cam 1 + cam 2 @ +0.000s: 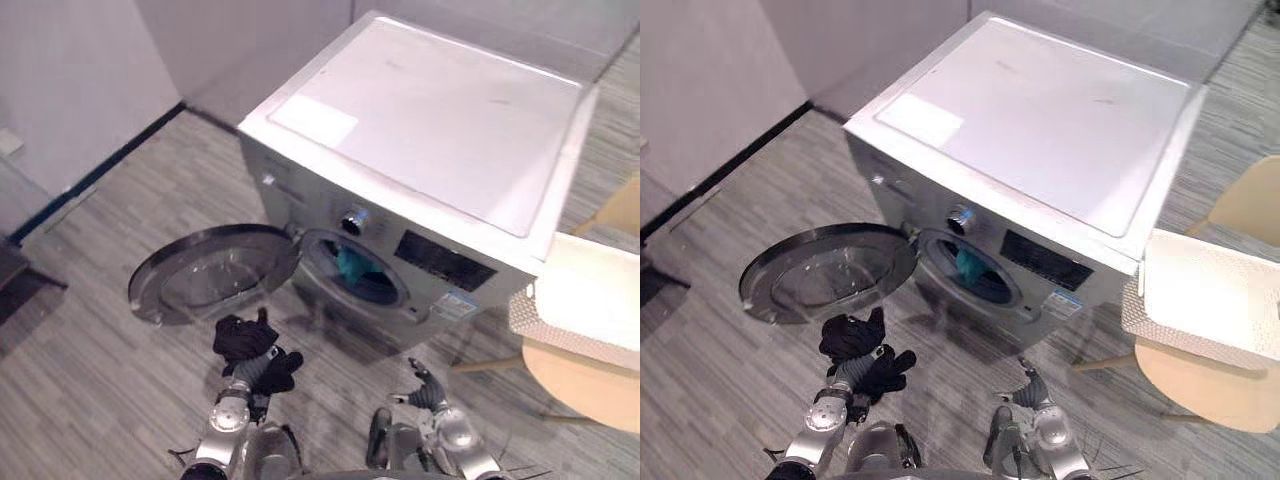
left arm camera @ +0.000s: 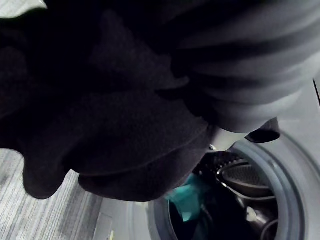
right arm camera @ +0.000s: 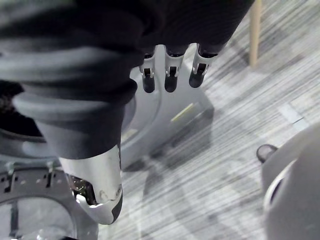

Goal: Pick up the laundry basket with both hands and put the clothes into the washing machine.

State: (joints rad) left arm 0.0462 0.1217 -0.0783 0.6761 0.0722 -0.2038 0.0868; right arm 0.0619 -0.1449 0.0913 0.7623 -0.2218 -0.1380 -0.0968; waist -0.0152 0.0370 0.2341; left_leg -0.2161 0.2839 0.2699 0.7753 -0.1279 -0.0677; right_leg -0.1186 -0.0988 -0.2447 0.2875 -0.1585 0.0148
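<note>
The washing machine (image 1: pixel 430 120) stands on the grey plank floor (image 1: pixel 110 380) with its round door (image 1: pixel 210 270) swung fully open toward the robot's left. The drum opening (image 1: pixel 355 272) is exposed, and a teal garment (image 1: pixel 352 264) lies inside the drum just behind the rim. The left hand (image 1: pixel 265 372) is raised in front of the machine, between the open door and the drum opening, and is closed around a black garment (image 1: pixel 240 338). The cloth is bunched up in the grasp and held clear of the floor. In the left wrist view the black garment covers most of the hand, with the drum opening and the teal garment just beyond it. The right hand (image 1: pixel 425 395) is low and near the robot's body, below the machine's front panel, apart from the machine and from the left hand. Its fingers (image 3: pixel 170 75) are straight and side by side, the thumb is set apart, and it holds nothing. The white laundry basket (image 1: pixel 580 305) rests on a pale wooden chair (image 1: pixel 585 390) just beside the machine's right front corner, well apart from both hands
</note>
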